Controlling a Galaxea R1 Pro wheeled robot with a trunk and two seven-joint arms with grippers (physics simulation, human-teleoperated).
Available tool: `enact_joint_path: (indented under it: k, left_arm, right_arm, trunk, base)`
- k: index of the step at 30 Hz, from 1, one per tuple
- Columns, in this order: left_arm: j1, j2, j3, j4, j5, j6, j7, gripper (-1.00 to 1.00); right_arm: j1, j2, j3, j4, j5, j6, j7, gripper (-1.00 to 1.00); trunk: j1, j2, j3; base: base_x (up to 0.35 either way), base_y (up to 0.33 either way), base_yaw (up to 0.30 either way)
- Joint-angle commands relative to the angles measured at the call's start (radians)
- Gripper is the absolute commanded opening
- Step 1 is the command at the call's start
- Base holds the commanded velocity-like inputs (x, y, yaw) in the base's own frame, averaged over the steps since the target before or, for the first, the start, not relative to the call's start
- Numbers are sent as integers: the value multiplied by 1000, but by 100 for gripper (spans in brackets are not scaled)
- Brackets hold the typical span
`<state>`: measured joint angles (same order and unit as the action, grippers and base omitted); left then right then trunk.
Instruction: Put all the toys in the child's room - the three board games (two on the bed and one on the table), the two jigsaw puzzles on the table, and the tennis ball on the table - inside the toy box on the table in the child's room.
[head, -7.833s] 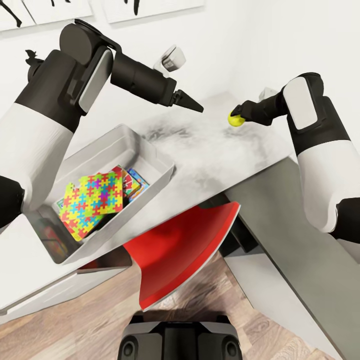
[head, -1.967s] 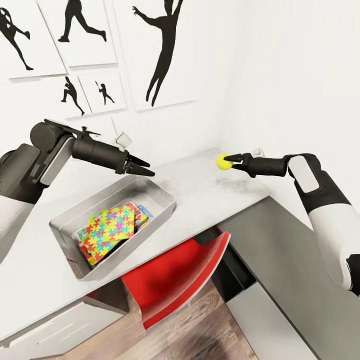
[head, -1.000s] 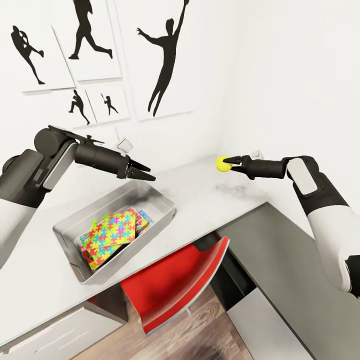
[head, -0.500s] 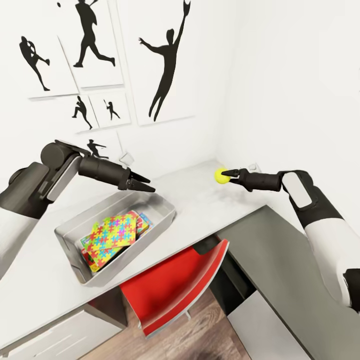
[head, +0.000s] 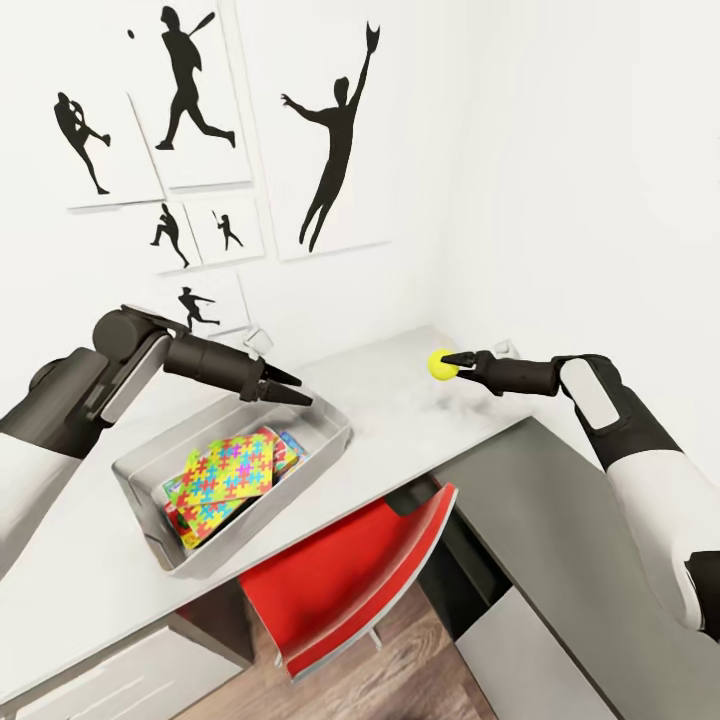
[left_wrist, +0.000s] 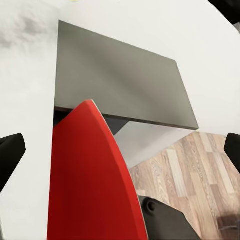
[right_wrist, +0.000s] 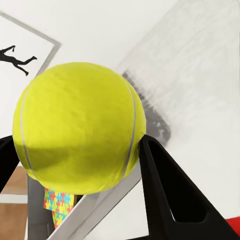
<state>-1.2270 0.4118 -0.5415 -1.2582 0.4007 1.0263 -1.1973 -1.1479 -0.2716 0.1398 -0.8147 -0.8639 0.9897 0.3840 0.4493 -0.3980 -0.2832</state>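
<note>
White walls (head: 560, 150) meet in a far corner; black silhouette posters (head: 330, 140) are hung on the left wall. A red chair (head: 350, 570) is tucked under the worktop (head: 400, 400), over wood plank floor (head: 400, 680).
</note>
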Motion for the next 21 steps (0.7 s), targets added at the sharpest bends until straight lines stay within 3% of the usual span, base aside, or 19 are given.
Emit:
enact_joint_path:
  k: [1, 7, 11, 16, 21]
  left_arm:
    - [0, 1, -2, -1, 3, 5, -1, 100]
    - [28, 2, -2, -4, 3, 5, -1, 100]
    - [46, 17, 1, -29, 3, 5, -2, 100]
    - [75, 45, 51, -69, 4, 11, -3, 100]
    - [114, 54, 133, -81, 5, 17, -6, 100]
  right_arm:
    - [-1, -1, 2, 0, 6, 1, 7, -100]
    - [0, 0, 3, 0, 6, 1, 7, -100]
    - [22, -1, 2, -15, 6, 1, 15, -100]
    - [66, -4, 1, -91, 7, 1, 43, -100]
    - [83, 0, 3, -130, 7, 1, 51, -100]
  trunk:
    - [1, -2, 0]
    - [1, -2, 10]
    - [1, -2, 16]
    - [1, -2, 25]
    - [1, -2, 33]
  base:
    - [0, 0, 0]
    - [0, 0, 0]
    - [0, 0, 0]
    - [0, 0, 0]
    - [0, 0, 0]
